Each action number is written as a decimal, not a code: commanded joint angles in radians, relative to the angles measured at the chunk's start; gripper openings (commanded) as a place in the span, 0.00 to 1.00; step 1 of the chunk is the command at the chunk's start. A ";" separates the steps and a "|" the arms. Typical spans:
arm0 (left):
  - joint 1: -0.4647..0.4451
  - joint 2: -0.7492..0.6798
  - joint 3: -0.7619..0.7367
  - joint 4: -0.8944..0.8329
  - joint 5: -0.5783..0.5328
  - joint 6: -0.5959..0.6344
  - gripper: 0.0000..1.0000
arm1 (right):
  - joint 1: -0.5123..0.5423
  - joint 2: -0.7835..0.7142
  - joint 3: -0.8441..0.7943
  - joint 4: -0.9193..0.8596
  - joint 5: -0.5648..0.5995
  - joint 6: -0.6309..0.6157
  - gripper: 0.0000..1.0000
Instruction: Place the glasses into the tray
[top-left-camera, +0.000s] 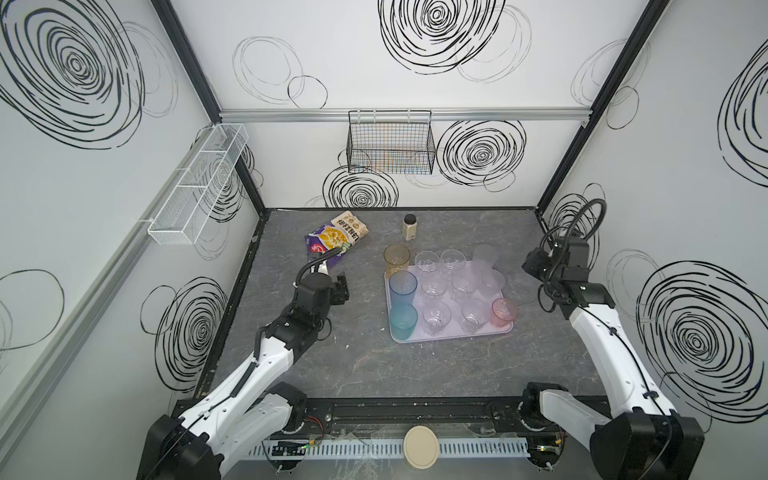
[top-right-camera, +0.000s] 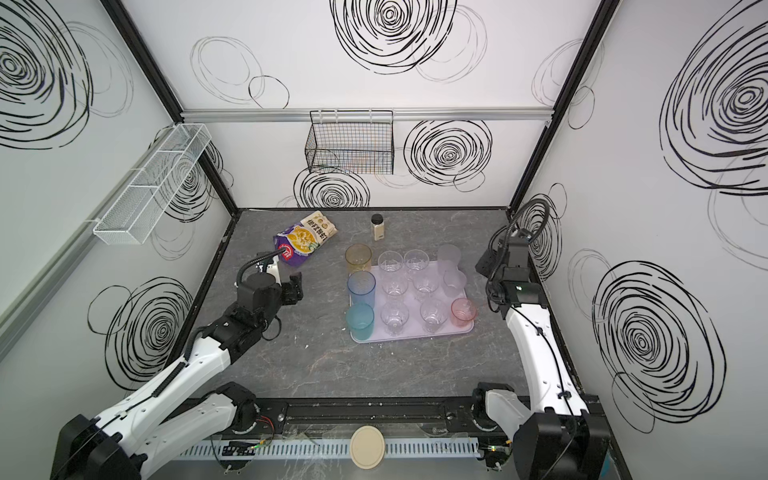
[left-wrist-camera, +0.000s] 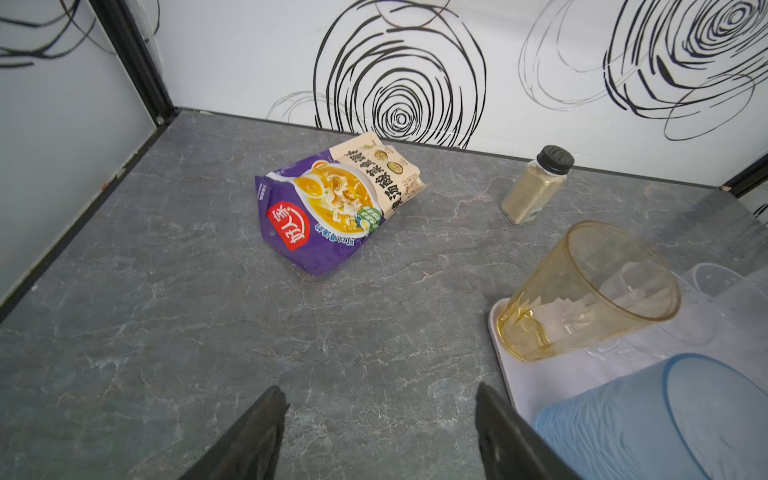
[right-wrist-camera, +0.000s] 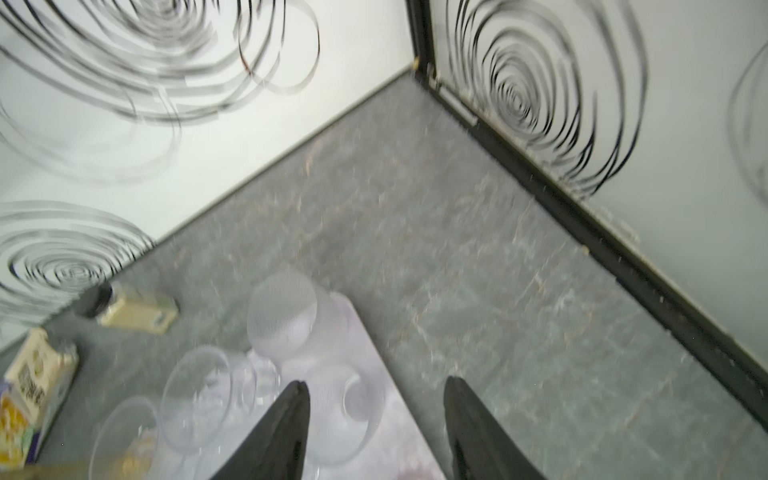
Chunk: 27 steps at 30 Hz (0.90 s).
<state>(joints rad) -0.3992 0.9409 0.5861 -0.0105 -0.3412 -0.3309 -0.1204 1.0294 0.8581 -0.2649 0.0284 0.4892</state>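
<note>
**Crowding the tray (top-left-camera: 454, 332) with glasses (top-left-camera: 434, 287) in neat rows**

Looking down on a grey marbled bench (top-left-camera: 374, 374), with the pale lavender tray lying right of centre. Counts about a dozen of them standing upright in rows on it. Picks out, down the tray's left edge, an amber glass (top-left-camera: 397, 257) at the far corner, a blue glass (top-left-camera: 402, 286) next and a teal glass (top-left-camera: 403, 320) at the near corner. Places a short pink glass (top-left-camera: 504, 311) at the near right corner and a frosted glass (top-left-camera: 485, 254) at the far right corner, with clear ones filling the rows between. Confirms, in the left wrist view, the amber base sitting just inside the tray's rim. Catches the left claw (left-wrist-camera: 379, 390) hanging over bare bench just beside the tray's left edge, jaws spread wide, gripping nothing. Finds the right claw (right-wrist-camera: 376, 380) raised by the tray's right edge in a blurred wrist view, jaws likewise apart, nothing between them. Takes in a purple snack pouch (top-left-camera: 336, 237) and a black-capped jar (top-left-camera: 409, 227) on the bench behind the tray, both apart from it.
</note>
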 joint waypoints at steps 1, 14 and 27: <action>-0.007 0.016 0.016 0.249 -0.065 0.111 0.82 | -0.025 0.005 -0.167 0.379 0.023 -0.078 0.60; 0.025 0.120 -0.310 1.102 -0.607 0.416 0.90 | 0.008 0.166 -0.482 0.870 0.313 -0.172 0.64; 0.138 0.384 -0.408 1.346 -0.399 0.387 0.91 | 0.055 0.416 -0.507 1.146 0.323 -0.235 0.66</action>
<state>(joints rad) -0.2829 1.2758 0.1997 1.1652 -0.8001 0.0620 -0.0700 1.4338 0.3542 0.7750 0.3340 0.2832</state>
